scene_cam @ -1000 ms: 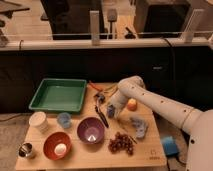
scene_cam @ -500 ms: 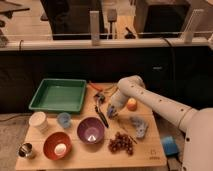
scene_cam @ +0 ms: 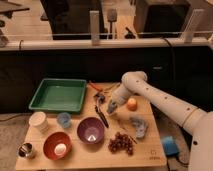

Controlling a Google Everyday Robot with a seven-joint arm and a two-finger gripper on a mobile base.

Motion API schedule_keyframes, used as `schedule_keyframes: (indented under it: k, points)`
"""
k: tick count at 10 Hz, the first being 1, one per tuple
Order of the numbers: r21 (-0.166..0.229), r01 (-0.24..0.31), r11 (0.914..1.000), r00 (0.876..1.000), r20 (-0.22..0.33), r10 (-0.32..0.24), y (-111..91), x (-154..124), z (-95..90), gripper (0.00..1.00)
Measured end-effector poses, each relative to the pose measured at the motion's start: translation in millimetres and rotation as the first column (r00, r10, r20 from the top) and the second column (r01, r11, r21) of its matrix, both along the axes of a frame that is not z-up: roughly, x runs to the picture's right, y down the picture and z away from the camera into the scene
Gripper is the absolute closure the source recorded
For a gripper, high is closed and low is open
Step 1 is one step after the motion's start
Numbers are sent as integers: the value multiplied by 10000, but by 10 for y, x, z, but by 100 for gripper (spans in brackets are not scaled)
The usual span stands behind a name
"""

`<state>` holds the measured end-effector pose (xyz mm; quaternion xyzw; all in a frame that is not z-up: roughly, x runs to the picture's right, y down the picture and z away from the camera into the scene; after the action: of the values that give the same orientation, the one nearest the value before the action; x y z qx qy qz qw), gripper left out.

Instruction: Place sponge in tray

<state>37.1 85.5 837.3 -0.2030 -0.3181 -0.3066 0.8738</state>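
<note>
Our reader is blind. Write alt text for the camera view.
A robot arm reaches over a wooden table, its shut tool beside an orange fruit. The light-blue sponge lies by the table's lower right corner, far from the green tray.

The arm (scene_cam: 156, 98) stretches left and down, end effector (scene_cam: 112, 107) closed, low at centre.
</note>
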Motion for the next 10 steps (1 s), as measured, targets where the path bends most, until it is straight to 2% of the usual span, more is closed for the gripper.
schedule_keyframes:
  k: [1, 3, 5, 7, 8, 10]
  points:
    - [165, -47, 9999, 9997, 261, 43, -205, -48, -184, 100]
    - [439, -92, 9990, 9979, 642, 64, -449, -241, -377, 100]
    - [655, -48, 9978, 9948, 1023, -19, -588, -639, -470, 100]
    - [790, 86, 9968, 9903, 1375, -194, -667, -1160, -505, 100]
    - [925, 188, 9955, 9863, 1615, -336, -707, -1457, -559, 100]
    - [1171, 386, 9924, 9779, 1996, -616, -746, -1878, -649, 100]
